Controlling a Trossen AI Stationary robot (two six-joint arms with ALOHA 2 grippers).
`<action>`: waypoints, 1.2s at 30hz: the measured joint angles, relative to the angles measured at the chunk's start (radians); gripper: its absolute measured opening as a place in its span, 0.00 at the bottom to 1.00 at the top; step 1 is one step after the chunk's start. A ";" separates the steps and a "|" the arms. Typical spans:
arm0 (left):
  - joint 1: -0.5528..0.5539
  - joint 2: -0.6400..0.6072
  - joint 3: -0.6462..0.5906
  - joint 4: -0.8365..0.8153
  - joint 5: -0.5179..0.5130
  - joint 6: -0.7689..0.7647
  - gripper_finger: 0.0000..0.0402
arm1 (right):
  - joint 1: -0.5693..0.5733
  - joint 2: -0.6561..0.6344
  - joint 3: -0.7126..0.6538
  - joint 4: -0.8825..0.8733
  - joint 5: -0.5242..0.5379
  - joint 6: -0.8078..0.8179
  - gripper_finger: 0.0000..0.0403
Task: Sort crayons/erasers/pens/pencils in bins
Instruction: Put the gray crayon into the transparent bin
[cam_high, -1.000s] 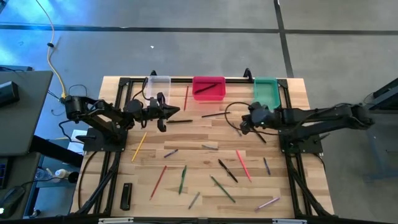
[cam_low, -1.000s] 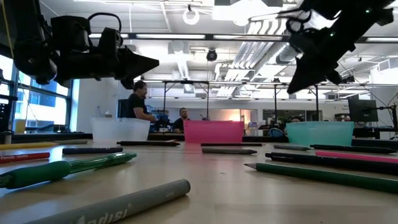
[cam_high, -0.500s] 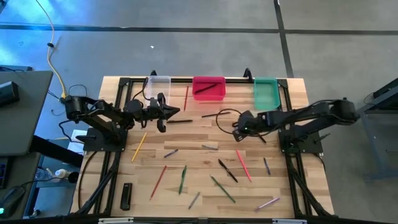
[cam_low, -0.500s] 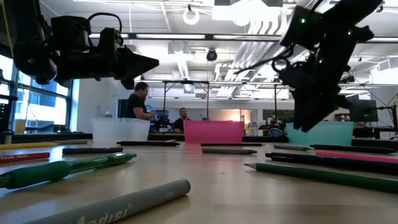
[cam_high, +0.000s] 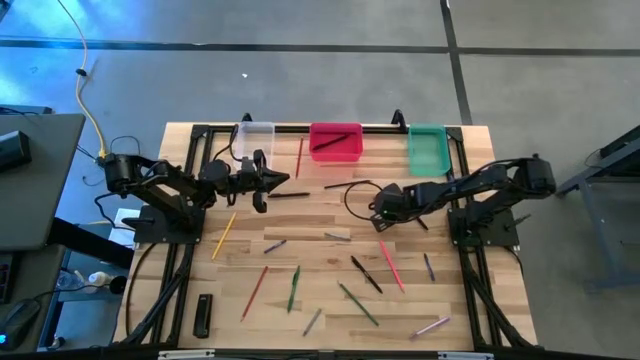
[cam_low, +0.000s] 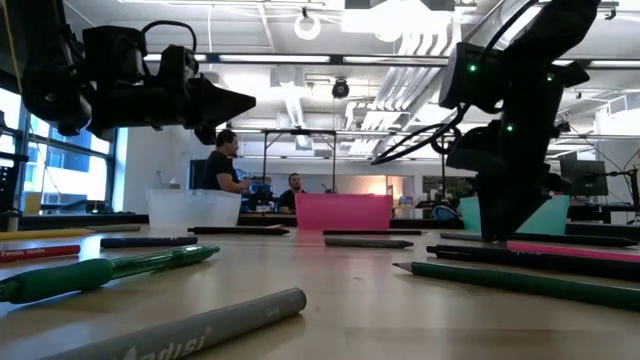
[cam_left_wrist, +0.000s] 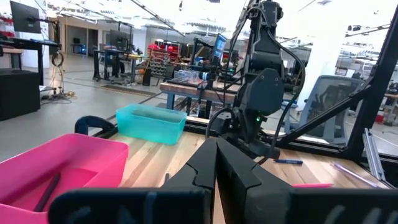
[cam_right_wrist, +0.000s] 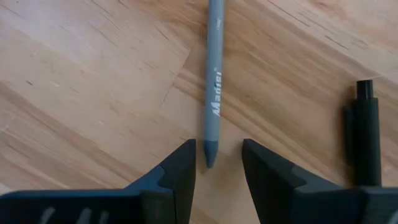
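Note:
My right gripper (cam_right_wrist: 217, 158) stands open, low over the table's middle right (cam_high: 378, 212), fingers pointing down. A grey pencil (cam_right_wrist: 214, 74) lies flat on the wood, its pointed end between my two fingers with a gap on each side. A black pen (cam_right_wrist: 367, 134) lies beside it. My left gripper (cam_high: 276, 180) hangs shut above the table near the clear bin (cam_high: 254, 139). The pink-red bin (cam_high: 335, 152) and green bin (cam_high: 428, 150) stand along the far edge. A dark stick lies in the pink-red bin.
Several coloured sticks lie scattered over the near half of the table, among them a green pen (cam_high: 294, 287) and a red one (cam_high: 391, 266). A flat black bar (cam_high: 203, 314) lies near the front left. People stand in the room behind (cam_low: 222, 160).
My right gripper has come down from above the green bin's front to just over the wood, tipping to point downward. Its fingers, tapered together a second ago, now stand apart.

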 joint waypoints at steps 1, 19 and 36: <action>0.000 0.000 0.000 0.000 0.000 0.000 0.00 | 0.000 0.002 0.000 -0.001 0.001 0.000 0.31; 0.040 0.000 0.000 -0.024 -0.001 -0.149 0.00 | 0.000 -0.017 -0.007 0.015 0.017 -0.055 0.03; 0.019 0.000 0.061 -0.107 0.072 -0.329 0.00 | -0.149 -0.021 -0.131 1.009 -0.184 -0.490 0.03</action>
